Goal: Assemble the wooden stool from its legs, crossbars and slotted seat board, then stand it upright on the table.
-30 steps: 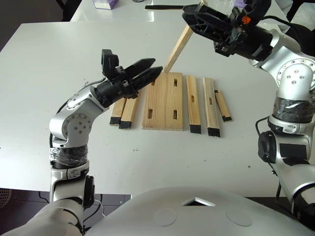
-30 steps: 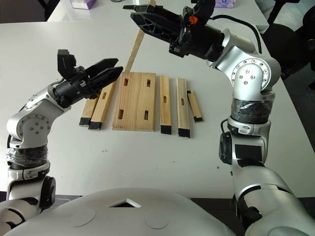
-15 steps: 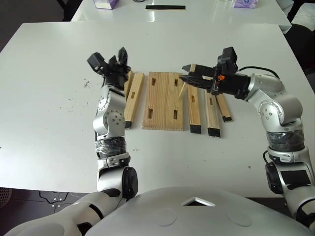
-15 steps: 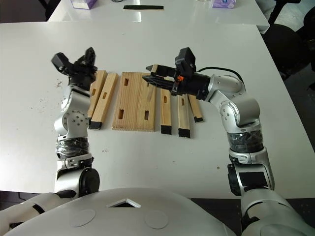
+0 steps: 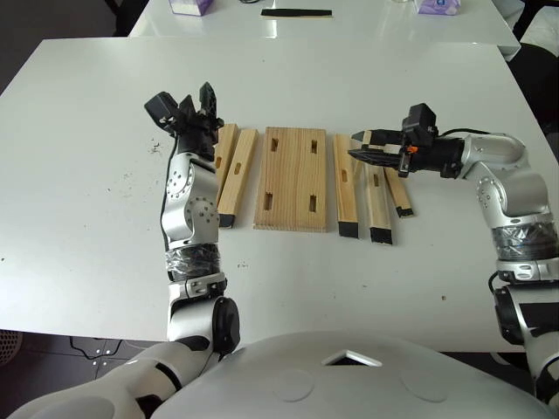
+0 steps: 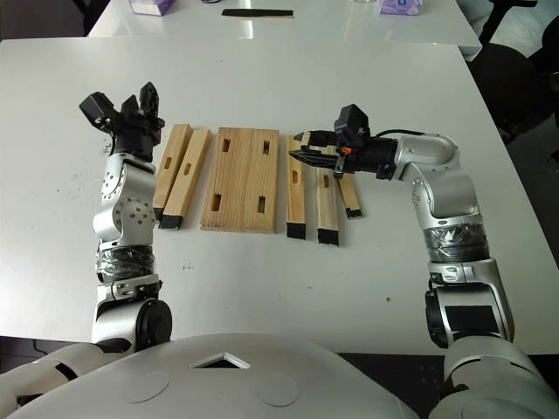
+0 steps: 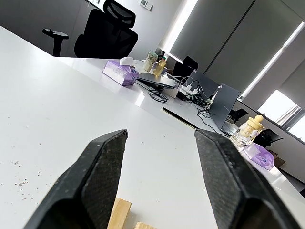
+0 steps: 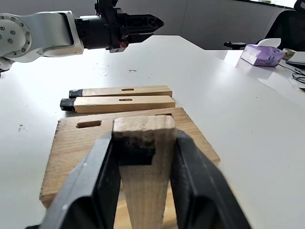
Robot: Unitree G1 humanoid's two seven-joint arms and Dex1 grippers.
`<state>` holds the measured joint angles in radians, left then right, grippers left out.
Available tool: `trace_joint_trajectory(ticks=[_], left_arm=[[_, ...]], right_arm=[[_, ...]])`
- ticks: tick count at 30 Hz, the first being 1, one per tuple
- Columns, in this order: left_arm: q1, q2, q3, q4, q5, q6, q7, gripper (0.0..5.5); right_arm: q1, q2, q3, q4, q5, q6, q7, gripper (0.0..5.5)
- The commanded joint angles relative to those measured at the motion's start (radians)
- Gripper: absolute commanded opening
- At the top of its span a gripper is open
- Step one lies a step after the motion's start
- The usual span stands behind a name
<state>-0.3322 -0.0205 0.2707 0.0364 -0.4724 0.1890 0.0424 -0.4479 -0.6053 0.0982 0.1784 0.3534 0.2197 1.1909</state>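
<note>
The slotted seat board (image 5: 290, 179) lies flat mid-table. Two legs (image 5: 236, 173) lie side by side at its left; two more legs (image 5: 343, 185) and a short crossbar (image 5: 397, 194) lie at its right. My right gripper (image 5: 356, 154) hovers low over the right-hand legs, level and pointing towards the board, shut on a wooden piece (image 8: 143, 157) with a dark patch on its end. My left gripper (image 5: 199, 98) stands open and holds nothing, just beyond the far ends of the left legs, pointing away across the table; its fingers (image 7: 100, 176) about half spread.
Small dark crumbs (image 5: 153, 148) dot the white table (image 5: 79, 218) left of the legs. A second table behind carries a purple tissue box (image 5: 188, 7) and a black strip (image 5: 297, 12). An office chair (image 7: 107, 33) stands far off.
My right gripper came down from high at the back with the wooden piece, passed over the board and moved right over the right-hand legs. The left arm swung from over the board's left side to the legs' far ends.
</note>
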Motion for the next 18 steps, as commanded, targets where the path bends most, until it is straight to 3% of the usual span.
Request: trace_joint_trajectory(ticks=[1, 18], left_arm=[[-0.003, 0.004, 0.004, 0.015, 0.016, -0.015, -0.004, 2.64], [0.018, 0.005, 0.008, 0.058, 0.033, -0.062, -0.019, 2.64]], right_arm=[[-0.054, -0.026, -0.015, 0.063, -0.009, -0.044, 0.055, 1.30], [-0.081, -0.050, -0.042, 0.205, -0.013, -0.130, 0.176, 1.30]])
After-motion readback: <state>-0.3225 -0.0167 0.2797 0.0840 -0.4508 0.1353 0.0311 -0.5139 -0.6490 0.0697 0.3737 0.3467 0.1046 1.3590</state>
